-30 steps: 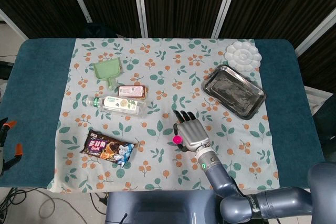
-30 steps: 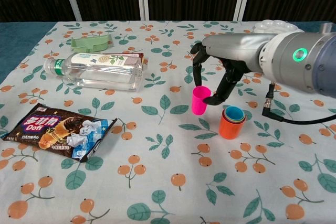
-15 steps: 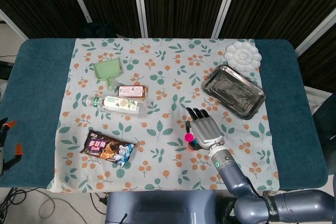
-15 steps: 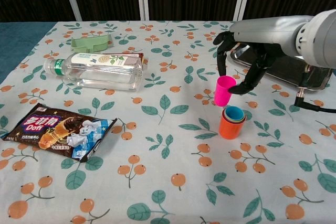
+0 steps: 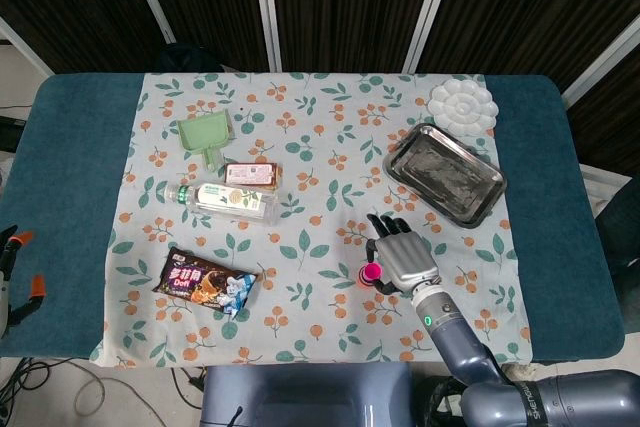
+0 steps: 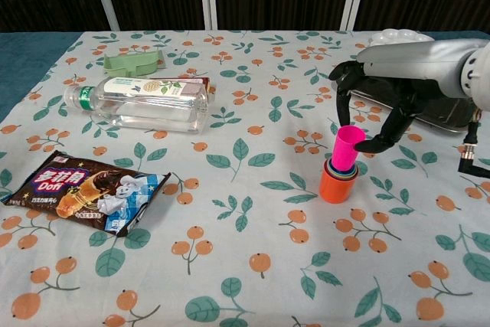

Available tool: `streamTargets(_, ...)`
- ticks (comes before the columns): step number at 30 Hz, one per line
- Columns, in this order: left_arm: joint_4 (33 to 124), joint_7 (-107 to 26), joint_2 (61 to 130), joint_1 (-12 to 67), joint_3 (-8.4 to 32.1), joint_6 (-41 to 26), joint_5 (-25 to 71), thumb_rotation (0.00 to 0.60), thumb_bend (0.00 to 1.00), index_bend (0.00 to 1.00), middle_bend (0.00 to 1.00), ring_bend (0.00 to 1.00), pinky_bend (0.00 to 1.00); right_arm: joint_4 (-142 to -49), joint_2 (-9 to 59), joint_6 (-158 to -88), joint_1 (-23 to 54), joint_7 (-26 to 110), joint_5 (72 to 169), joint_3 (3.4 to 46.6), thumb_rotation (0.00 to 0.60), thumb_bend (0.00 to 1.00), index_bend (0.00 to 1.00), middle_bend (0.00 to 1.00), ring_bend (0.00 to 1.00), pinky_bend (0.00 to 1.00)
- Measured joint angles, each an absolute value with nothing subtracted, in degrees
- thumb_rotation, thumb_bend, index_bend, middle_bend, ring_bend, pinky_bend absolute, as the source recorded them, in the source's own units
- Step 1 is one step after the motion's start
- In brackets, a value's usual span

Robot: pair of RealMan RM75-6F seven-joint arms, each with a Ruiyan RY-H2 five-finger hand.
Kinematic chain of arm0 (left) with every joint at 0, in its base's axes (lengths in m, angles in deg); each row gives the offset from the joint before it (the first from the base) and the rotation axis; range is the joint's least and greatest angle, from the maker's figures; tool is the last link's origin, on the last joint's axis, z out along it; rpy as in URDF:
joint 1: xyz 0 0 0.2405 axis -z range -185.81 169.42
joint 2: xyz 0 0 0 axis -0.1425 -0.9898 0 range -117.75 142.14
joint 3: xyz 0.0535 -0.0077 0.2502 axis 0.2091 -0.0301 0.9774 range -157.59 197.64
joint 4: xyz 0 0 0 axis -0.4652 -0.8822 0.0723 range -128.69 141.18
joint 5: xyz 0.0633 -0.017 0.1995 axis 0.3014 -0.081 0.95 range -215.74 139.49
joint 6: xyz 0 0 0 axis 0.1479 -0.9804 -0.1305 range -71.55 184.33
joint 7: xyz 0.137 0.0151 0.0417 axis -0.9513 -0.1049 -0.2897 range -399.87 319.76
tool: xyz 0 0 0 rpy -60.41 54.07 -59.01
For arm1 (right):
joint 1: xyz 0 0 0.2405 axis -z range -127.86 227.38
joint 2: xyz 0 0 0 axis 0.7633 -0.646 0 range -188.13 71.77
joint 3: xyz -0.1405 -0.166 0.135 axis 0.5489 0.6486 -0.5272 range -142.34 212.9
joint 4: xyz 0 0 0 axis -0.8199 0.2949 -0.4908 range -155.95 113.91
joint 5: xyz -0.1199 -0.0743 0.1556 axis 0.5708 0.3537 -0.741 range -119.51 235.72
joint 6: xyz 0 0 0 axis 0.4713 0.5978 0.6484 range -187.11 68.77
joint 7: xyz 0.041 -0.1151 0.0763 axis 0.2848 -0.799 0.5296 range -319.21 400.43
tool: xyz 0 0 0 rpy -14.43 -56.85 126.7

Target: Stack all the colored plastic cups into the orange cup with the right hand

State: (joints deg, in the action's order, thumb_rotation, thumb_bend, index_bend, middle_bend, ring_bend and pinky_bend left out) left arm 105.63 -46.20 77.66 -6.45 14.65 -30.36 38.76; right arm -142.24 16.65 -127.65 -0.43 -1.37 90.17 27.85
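My right hand [image 6: 380,109] [image 5: 402,260] pinches a pink cup [image 6: 347,147] [image 5: 371,272] between thumb and fingers. The pink cup is tilted, its bottom just inside the orange cup [image 6: 338,184], which stands on the flowered cloth right of centre. A blue cup rim [image 6: 331,166] shows nested in the orange one. In the head view the orange cup's rim shows beside the hand, under the pink cup. My left hand appears only at the far left edge of the head view.
A water bottle [image 6: 145,104], a brown snack packet [image 6: 84,192], a green scoop [image 6: 135,61] and a small box [image 5: 251,174] lie on the left half. A metal tray [image 5: 444,173] and a white palette [image 5: 462,107] sit at the back right, close behind my hand.
My right hand has carried the pink cup to the right, from beside the orange cup to above it, and lowered its bottom into the stack.
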Motion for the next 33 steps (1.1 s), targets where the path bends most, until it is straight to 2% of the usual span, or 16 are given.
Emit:
streamTargets(14,105.59,-46.32,77.63,-6.48,14.59,-30.41,38.59,0.6,0.47,0.19,0.07,0.0,0.01,-140.02,17.9,-126.13,-0.25,0.12,90.95,29.29,0.6,0.38,0.51,0.0,0.02,0.1)
streamTargets(16,105.57,-46.2,77.59,-6.51,14.55,-30.43,38.52,0.6,0.47,0.19,0.07,0.0,0.01,-139.62,18.3,-125.99,-0.31,0.17,90.88,29.44,0.6,0.38,0.47,0.0,0.02,0.1)
streamTargets(21,105.57,-46.14,77.57,-6.45,14.57,-30.33,38.63,0.6,0.47,0.19,0.07,0.0,0.01,-138.4,19.31,-125.72,-0.4,0.51,90.24,29.68,0.6,0.38,0.16,0.0,0.02,0.1)
streamTargets(23,105.56,-46.1,77.55,-6.46,14.57,-30.35,38.62,0.6,0.47,0.19,0.07,0.0,0.01,-138.08,19.44,-125.65,-0.53,0.3,90.0,29.85,0.6,0.38,0.11,0.0,0.02,0.1)
streamTargets(29,105.53,-45.95,77.51,-6.44,14.5,-30.37,38.63,0.6,0.47,0.19,0.07,0.0,0.01,-138.15,18.71,-125.83,-0.71,-0.81,89.84,30.66,0.6,0.38,0.1,0.0,0.02,0.1)
streamTargets(33,105.52,-45.96,77.52,-6.41,14.54,-30.36,38.75,0.6,0.47,0.19,0.07,0.0,0.01,-138.74,18.18,-128.93,0.45,-0.58,92.71,31.17,0.6,0.38,0.06,0.0,0.0,0.09)
